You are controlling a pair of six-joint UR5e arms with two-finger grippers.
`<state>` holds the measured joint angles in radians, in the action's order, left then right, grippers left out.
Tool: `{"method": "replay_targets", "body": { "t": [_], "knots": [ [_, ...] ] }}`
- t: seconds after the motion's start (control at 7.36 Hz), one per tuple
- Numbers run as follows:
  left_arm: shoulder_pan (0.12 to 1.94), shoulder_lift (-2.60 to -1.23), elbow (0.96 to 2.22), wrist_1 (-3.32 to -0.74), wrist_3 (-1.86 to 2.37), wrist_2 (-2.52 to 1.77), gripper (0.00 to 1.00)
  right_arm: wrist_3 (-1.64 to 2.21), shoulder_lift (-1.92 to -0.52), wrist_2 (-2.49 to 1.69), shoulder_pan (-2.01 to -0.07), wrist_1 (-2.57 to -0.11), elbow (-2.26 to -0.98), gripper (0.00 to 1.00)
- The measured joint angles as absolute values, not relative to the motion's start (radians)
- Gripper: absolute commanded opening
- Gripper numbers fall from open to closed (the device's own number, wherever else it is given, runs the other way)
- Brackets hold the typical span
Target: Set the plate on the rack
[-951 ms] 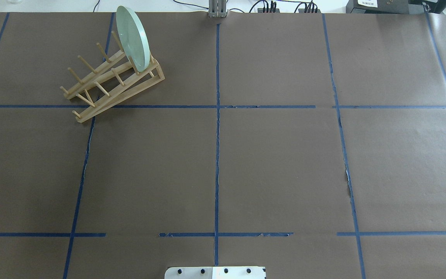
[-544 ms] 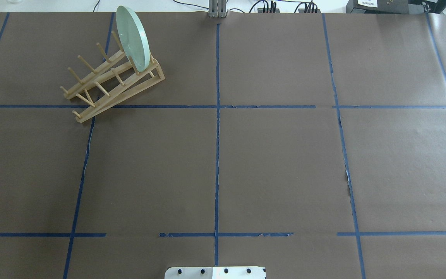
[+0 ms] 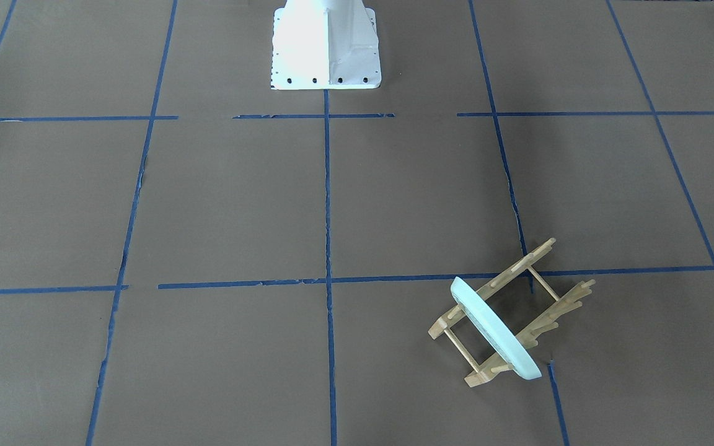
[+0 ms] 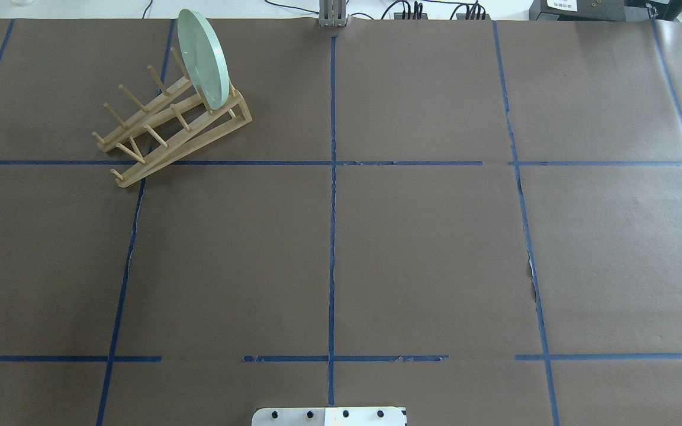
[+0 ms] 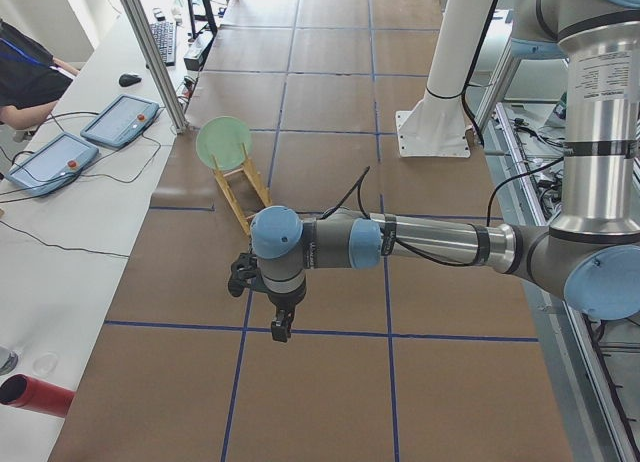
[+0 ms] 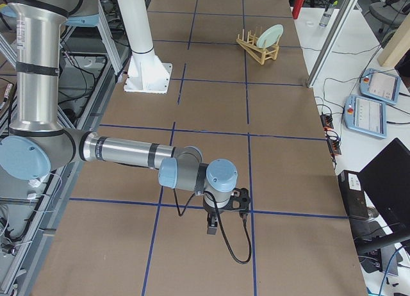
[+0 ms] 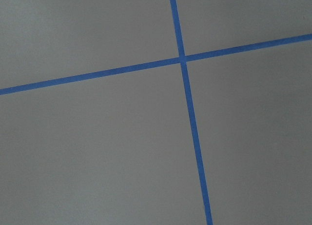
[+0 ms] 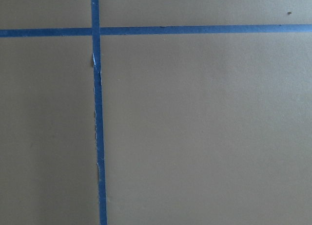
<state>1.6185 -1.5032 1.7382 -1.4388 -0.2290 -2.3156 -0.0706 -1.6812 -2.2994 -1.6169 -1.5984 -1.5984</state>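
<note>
The pale mint-green plate [image 4: 202, 59] stands on edge between the pegs at the far end of the light wooden rack [image 4: 163, 130], at the table's far left. Both also show in the front-facing view, plate [image 3: 494, 331] and rack [image 3: 512, 269], and small in the side views. No gripper touches them. My left gripper [image 5: 283, 327] hangs over bare table, well short of the rack [image 5: 245, 187]. My right gripper [image 6: 213, 229] hangs low over the table at the opposite end. I cannot tell whether either is open or shut. Both wrist views show only brown paper and blue tape.
The white robot base [image 4: 329, 416] sits at the table's near edge. A metal post [image 4: 332, 15] stands at the far edge. Beside the table are tablets [image 5: 122, 120], a red cylinder [image 5: 35, 395] and an operator [image 5: 25, 72].
</note>
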Motion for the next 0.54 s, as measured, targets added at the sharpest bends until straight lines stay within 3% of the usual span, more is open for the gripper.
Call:
{"method": "replay_targets", "body": {
  "t": [0.54],
  "knots": [
    [1.621, -1.503, 1.755, -1.439, -0.231, -2.314, 1.00, -0.071, -1.681, -2.299, -1.617, -1.598, -1.599, 1.00]
  ]
}}
